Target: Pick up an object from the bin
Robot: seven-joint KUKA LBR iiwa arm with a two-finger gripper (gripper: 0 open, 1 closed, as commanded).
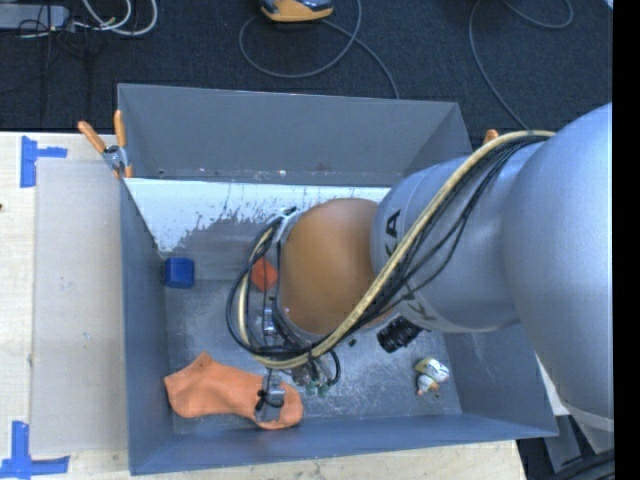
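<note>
jaws at orange sock [205, 390], right end

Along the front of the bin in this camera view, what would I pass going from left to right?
First the orange cloth → the gripper, at the cloth's right end → a small white-and-yellow thing.

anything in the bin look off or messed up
Nothing stands out. The orange cloth lies crumpled on the bin floor with the claw down at one end; the blue block sits apart.
</note>
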